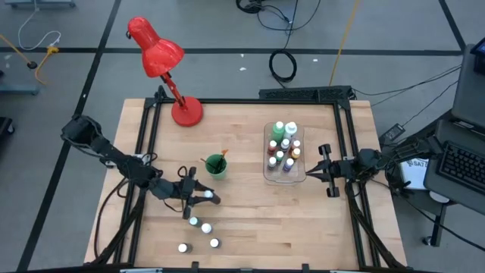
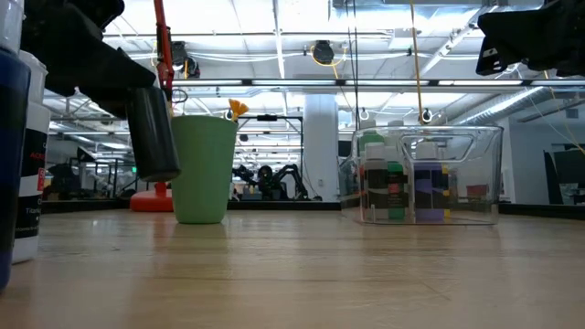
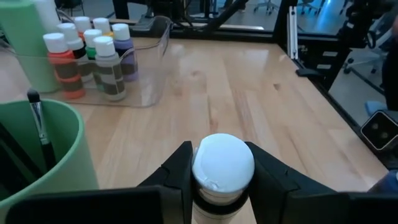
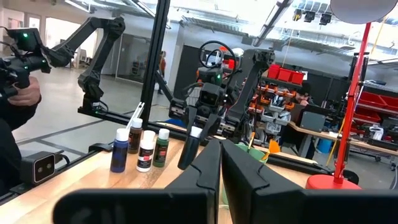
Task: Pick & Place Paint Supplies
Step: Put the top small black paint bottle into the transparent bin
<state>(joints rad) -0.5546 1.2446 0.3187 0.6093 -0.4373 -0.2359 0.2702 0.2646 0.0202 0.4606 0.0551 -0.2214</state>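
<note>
High view: left end effector (image 1: 198, 196) sits near the desk's (image 1: 242, 227) front-left, clamped on a white-capped paint bottle (image 1: 208, 196); the clear tray (image 1: 267, 173) lies off toward the right edge, past the green cup (image 1: 216, 165).

Left wrist view: fingers (image 3: 177, 171) flank the upright bottle's cap.

Right wrist view: right end effector (image 4: 219, 163) waits with its fingers together, empty.

Overhead, table-level and two wrist cameras all share the green cup (image 1: 216, 165) midtable.
</note>
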